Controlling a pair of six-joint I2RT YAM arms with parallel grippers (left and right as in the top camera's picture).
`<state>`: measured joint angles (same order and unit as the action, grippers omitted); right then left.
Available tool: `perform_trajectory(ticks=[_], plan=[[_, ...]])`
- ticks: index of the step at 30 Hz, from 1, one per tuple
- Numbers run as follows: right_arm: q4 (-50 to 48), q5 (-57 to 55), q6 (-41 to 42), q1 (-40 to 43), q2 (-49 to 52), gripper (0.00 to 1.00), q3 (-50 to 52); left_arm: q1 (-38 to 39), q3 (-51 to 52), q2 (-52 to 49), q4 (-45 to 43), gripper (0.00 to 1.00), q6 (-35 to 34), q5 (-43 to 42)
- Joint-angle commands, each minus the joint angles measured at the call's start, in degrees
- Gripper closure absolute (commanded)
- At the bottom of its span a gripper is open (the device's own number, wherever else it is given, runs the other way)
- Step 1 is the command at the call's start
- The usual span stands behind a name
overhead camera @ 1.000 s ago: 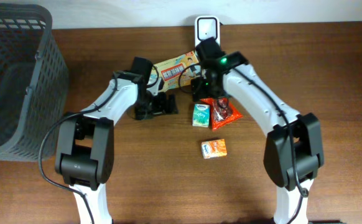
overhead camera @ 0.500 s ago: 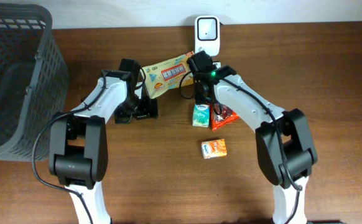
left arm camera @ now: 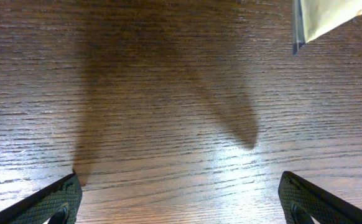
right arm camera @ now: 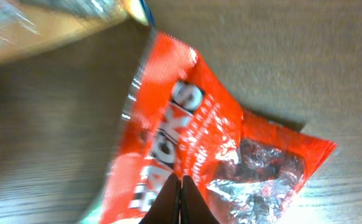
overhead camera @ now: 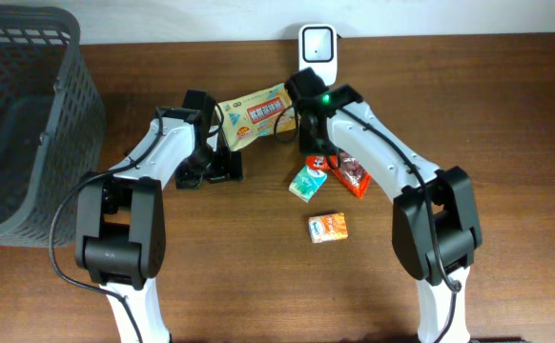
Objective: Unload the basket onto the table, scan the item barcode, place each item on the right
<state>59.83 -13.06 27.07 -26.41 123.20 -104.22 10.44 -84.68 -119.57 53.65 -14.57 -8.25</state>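
The red packet [right arm camera: 193, 124] lies under the closed, empty right gripper [right arm camera: 181, 193], near the middle of the counter [overhead camera: 506, 114]; the left gripper [left arm camera: 181, 200] is held wide.

fingers [left arm camera: 50, 202] spread wide | wood table [left arm camera: 168, 124] below | packet [left arm camera: 327, 15] corner top-right

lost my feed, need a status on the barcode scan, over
Left end effector open over table. Right end effector shut, empty, above red packet. Green box beside it, yellow packet beside scanner.
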Motion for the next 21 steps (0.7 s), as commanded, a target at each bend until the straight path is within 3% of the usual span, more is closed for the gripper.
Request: perform_trajectory(ticks=[1,5,6,7,8,9,10,16,21], plan=[[4.11,4.92,-0.22,-0.02,0.50,0.96,-7.74,0.04,-0.48,1.25,0.02,0.01,-0.33,0.63],[6.97,3.02,-9.16,0.22,0.50,0.96,-11.67,0.04,-0.48,1.25,0.02,0.01,-0.33,0.61],[7.13,1.66,-10.21,0.22,0.52,0.87,-11.56,0.04,-0.48,1.25,0.02,0.01,-0.33,0.61],[7.04,0.39,-11.43,0.15,0.96,0.55,-10.71,0.04,-0.48,1.25,0.02,0.01,-0.33,0.63],[6.84,0.37,-12.24,0.15,1.36,0.38,-9.75,0.04,-0.48,1.25,-0.09,0.01,-0.33,0.63],[6.86,0.35,-12.31,0.11,2.01,0.24,-9.01,0.04,-0.48,1.25,-0.24,0.01,-0.35,0.61],[6.78,0.37,-12.09,0.11,3.15,0.17,-8.20,0.04,-0.48,1.25,-0.39,0.01,-0.35,0.61],[3.43,-0.44,-8.35,-1.11,9.20,0.13,-6.95,0.04,-0.48,1.25,-0.59,0.01,-0.35,0.63],[3.23,-9.20,-7.06,-3.67,12.26,0.12,-6.93,0.04,-0.48,1.25,-0.59,0.01,-0.35,0.61]])
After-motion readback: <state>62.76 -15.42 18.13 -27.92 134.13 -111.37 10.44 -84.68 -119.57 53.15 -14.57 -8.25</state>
